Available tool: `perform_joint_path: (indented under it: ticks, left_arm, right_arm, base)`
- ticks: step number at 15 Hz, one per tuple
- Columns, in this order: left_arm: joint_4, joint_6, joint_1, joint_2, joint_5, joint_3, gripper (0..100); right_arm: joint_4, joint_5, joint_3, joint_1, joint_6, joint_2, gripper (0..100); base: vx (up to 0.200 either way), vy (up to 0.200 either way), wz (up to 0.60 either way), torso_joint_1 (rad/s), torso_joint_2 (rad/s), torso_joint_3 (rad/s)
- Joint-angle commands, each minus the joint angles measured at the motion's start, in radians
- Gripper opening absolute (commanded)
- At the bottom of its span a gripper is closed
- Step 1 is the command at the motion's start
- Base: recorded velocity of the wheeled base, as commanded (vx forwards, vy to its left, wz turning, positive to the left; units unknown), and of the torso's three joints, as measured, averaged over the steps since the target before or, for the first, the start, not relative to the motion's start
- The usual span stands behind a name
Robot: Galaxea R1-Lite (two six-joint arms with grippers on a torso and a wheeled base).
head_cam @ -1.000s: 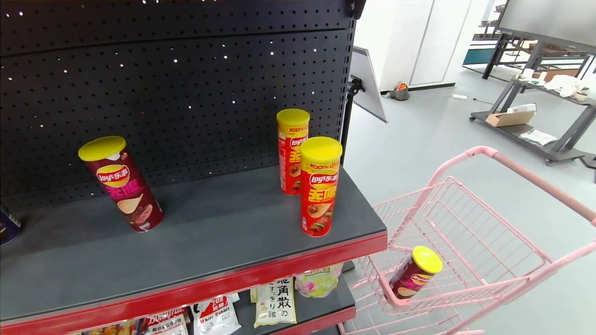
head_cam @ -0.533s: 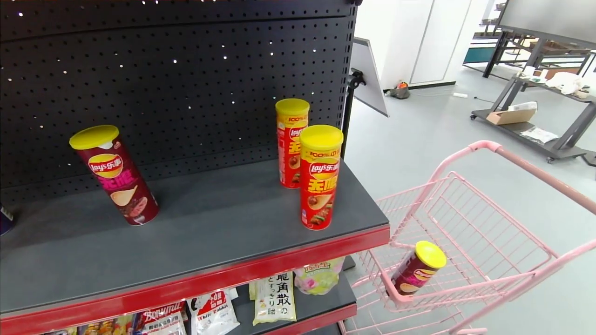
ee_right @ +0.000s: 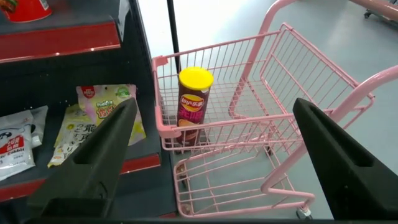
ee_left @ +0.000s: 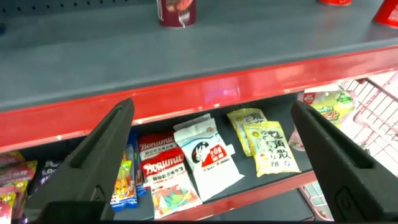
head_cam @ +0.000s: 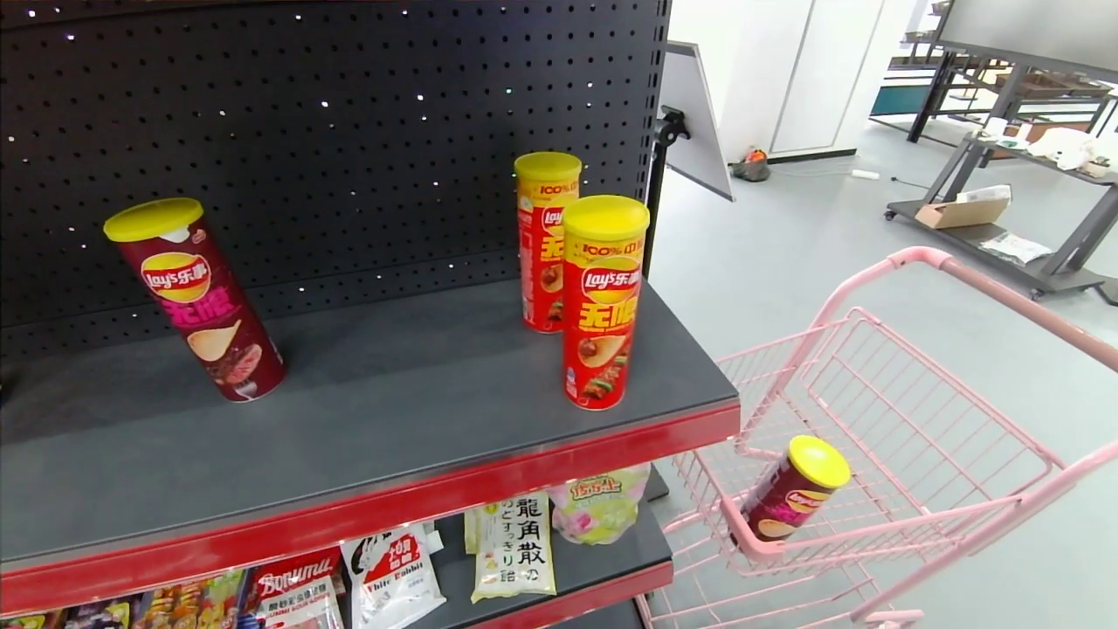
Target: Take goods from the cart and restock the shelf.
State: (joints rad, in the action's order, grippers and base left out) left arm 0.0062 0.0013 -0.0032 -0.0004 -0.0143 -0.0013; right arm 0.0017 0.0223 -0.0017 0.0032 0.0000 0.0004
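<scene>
Shelf at left, with the pink cart at right, just beside the shelf's end. On the grey upper board you find three upright tubes of crisps. A maroon can with a yellow lid stands toward the left, near the perforated back panel. Two red ones stand toward the right end: the front red can is nearer the board's red edge, and the rear red can is just behind it, close to the panel. One item is left for you to restock, the cart can. It is maroon with its yellow lid up and stands in the basket's corner nearest the shelf, against the wire wall. Under the upper board, the lower board carries snack packets lying in a row.

Left gripper: jaws wide apart, holding nothing, facing the shelf's red edge and the packets below it.

Right gripper: jaws also wide apart, holding nothing, held back from the cart, facing it. In the right wrist view you see the cart can framed between the fingers, farther off and untouched.
</scene>
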Motion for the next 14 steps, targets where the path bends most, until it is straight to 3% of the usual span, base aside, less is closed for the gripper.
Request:
perform_joint_path:
  ticks: [1,5,14]
  left_arm:
    - [0.0,0.0,0.0,0.0,0.0,0.0,100]
    - [0.0,-0.001,0.0,0.0,0.0,0.0,100]
    - [0.0,-0.001,0.0,0.0,0.0,0.0,100]
  right_arm:
    - [0.0,0.001,0.0,0.0,0.0,0.0,100]
    - [0.0,0.001,0.0,0.0,0.0,0.0,100]
    - [0.0,0.002,0.0,0.0,0.0,0.0,100]
  base:
    - [0.0,0.0,0.0,-0.144,0.35,0.203]
    - [0.0,0.0,0.0,-0.128,0.31,0.189]
    - [0.0,0.0,0.0,-0.003,0.01,0.005]
